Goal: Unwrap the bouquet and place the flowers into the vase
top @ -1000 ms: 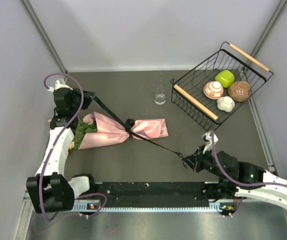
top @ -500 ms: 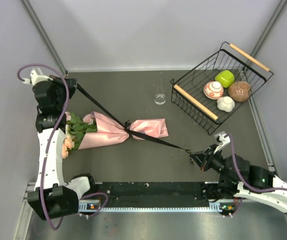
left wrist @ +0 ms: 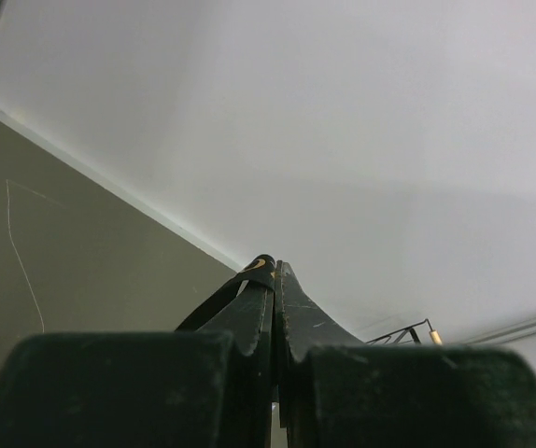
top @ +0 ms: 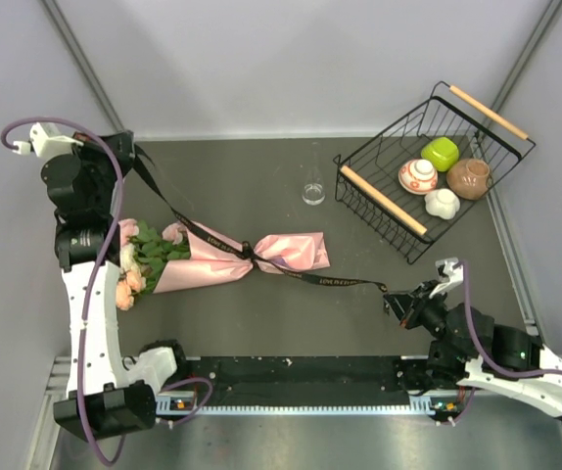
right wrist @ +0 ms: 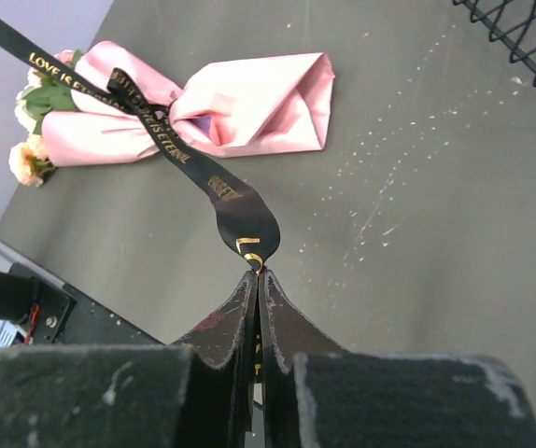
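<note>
The bouquet [top: 203,262] lies on the dark table, left of centre, its pink paper [right wrist: 249,103] cinched in the middle by a black ribbon [top: 335,281] printed in gold. Pink and peach flowers [top: 132,266] stick out of its left end. My left gripper [top: 130,157] is raised at the far left, shut on one ribbon end [left wrist: 249,277]. My right gripper [top: 391,294] is low at the near right, shut on the other end [right wrist: 242,213]. The ribbon runs somewhat slack between them through the knot. The small clear vase [top: 313,193] stands at the back centre, apart from both.
A black wire basket [top: 384,201] with wooden handles sits at the back right, holding a pink-patterned bowl [top: 418,176], a green cup [top: 440,153], a brown pot [top: 469,178] and a white piece [top: 443,203]. Grey walls close in the left, back and right sides.
My left gripper has risen and gone further left, and my right gripper has drawn away to the right. Each pulled more ribbon out through the knot. The bouquet has barely shifted.
</note>
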{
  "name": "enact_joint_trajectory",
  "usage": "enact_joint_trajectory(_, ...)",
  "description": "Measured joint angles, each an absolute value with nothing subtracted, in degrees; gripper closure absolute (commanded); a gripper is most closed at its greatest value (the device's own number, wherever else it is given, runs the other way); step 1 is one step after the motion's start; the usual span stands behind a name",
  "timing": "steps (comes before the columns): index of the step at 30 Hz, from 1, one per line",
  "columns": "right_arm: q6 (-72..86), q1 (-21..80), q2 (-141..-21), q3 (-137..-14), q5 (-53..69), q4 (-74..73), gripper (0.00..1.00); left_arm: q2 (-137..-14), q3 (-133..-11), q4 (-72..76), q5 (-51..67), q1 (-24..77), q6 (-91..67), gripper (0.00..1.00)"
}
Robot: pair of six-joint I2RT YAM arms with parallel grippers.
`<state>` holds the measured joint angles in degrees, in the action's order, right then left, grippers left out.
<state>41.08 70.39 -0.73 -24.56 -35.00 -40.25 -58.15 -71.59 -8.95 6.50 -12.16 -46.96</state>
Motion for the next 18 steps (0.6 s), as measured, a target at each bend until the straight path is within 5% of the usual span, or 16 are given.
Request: enact_joint_trajectory(18, 41.5, 70.4, -0.7, -36.3, -41.5, -44.9, 1.00, -68.6, -75.4, -6.5, 18.7, -12.2, -47.6, 1.00)
